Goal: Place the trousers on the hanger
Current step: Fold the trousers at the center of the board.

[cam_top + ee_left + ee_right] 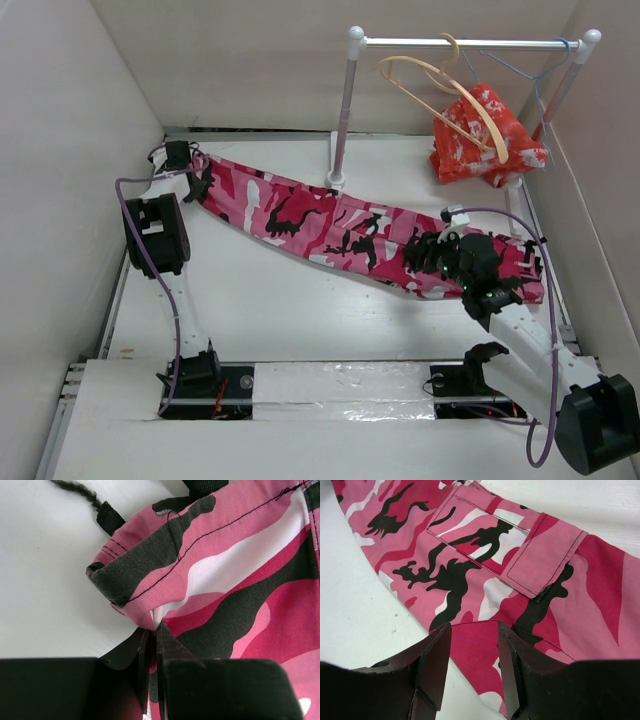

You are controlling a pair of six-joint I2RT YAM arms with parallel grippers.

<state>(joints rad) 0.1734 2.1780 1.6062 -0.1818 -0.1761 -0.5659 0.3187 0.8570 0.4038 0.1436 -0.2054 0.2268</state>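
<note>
Trousers (330, 225) lie stretched diagonally across table (270, 310), far-left to right. Left gripper (154, 630) clamped on hem end. Right gripper (474, 630) fingers apart over pocket end, fabric below them. Hanger (482, 103) hangs on rail (460, 43), far right.

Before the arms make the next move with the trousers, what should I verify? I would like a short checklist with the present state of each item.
1. Left gripper holds the trousers: ok, its fingers are shut on the fabric by a stitched edge.
2. Right gripper holds the trousers: not ok, its fingers are open with cloth lying below them.
3. Trousers lie stretched out between both arms: ok.
4. Hanger hangs on the rail: ok.
5. Hanger is free of clothing: cannot tell, the red garment overlaps it in the top view.
</note>
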